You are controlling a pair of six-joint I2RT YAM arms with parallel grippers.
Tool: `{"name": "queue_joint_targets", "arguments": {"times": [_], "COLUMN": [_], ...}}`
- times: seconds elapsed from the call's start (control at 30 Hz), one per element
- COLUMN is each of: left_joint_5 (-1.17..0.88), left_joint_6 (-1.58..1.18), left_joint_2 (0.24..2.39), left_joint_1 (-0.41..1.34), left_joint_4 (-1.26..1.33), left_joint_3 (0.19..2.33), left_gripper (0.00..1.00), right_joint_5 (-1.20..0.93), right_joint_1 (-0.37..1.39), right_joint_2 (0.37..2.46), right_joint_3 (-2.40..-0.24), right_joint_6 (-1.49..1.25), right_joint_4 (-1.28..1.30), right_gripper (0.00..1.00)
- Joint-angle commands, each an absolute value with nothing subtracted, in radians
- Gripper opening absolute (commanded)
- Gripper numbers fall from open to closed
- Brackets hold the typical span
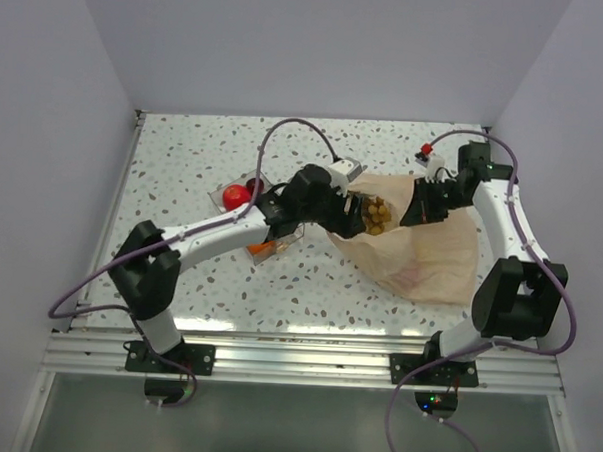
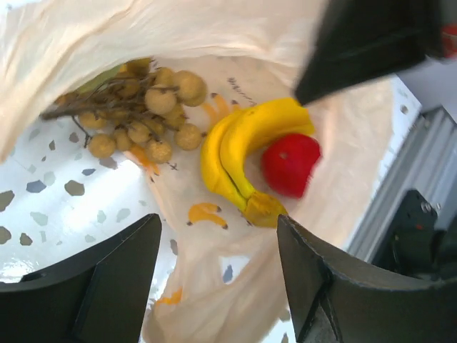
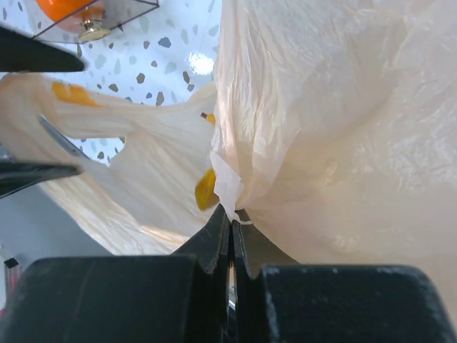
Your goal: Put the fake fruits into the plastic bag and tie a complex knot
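Black fingers of our left gripper point(image 2: 218, 225) stand apart with nothing between them, hanging at the mouth of the plastic bag point(image 2: 86, 36). Beyond the gap we see what the bag holds. The tan grape cluster point(image 2: 143, 114) lies inside, with the yellow banana point(image 2: 239, 153) beside it and a red apple point(image 2: 289, 164) touching the banana's inner curve.

Our right gripper point(image 3: 230, 221) is pinched tight on a fold of the bag's rim. It lifts that edge so the mouth gapes toward the left gripper. We judge that we are partway through the loading step, with three fruits in and the knot not yet begun.

Further out on the speckled table point(image 1: 184, 161), to the left of the bag, sits the clear tray point(image 3: 121, 13). In it we see a second red apple point(image 1: 236, 195) and an orange piece point(image 1: 263, 247).

The next move, as we see it, calls for the left gripper to leave the bag, go to the tray and close on one of those two. The right pinch has to hold the mouth open meanwhile. The film looks thin and limp, so if that pinch slips, the opening would likely collapse over the fruit.
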State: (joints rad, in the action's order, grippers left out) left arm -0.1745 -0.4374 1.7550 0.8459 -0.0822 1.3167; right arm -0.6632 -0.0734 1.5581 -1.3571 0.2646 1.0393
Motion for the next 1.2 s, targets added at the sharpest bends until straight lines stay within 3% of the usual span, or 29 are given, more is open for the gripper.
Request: {"name": "queue_joint_targets", "arguments": {"times": [0.0,0.23,0.37,0.53,0.77,1.03,1.17], "left_joint_5": [-0.256,-0.319,-0.497,-0.465,-0.337,-0.126,-0.069], "left_joint_6": [-0.207,-0.074,-0.006,0.175,0.336,0.505,0.502], "left_joint_2": [1.646,1.565,1.37,1.262,1.477,1.713,1.721], "left_joint_1": [0.925,0.911,0.718,0.534,0.322,0.288,0.282], "left_joint_4": [-0.084,-0.13,-0.132,-0.172,-0.245,-0.316,-0.318], "left_joint_3": [1.229,1.138,1.072,1.061,1.167,1.307,1.292], "left_gripper": [0.71,0.81,0.89,1.0,1.0,0.99,1.0], "right_joint_5": [-0.653,-0.726,-0.649,-0.555,-0.522,-0.514,-0.506], "right_joint_1": [-0.075,-0.023,0.05,0.138,0.144,0.147,0.146], "right_joint_2": [1.539,1.594,1.557,1.502,1.52,1.534,1.534], "right_joint_3": [-1.345,-1.405,-1.367,-1.301,-1.315,-1.338,-1.335], "right_joint_6": [0.318,0.359,0.402,0.4,0.396,0.39,0.387], "right_joint_4": [1.062,1.115,1.106,1.04,1.037,1.042,1.042], "right_gripper": [0.0,0.0,0.0,0.0,0.0,0.0,0.0]}}
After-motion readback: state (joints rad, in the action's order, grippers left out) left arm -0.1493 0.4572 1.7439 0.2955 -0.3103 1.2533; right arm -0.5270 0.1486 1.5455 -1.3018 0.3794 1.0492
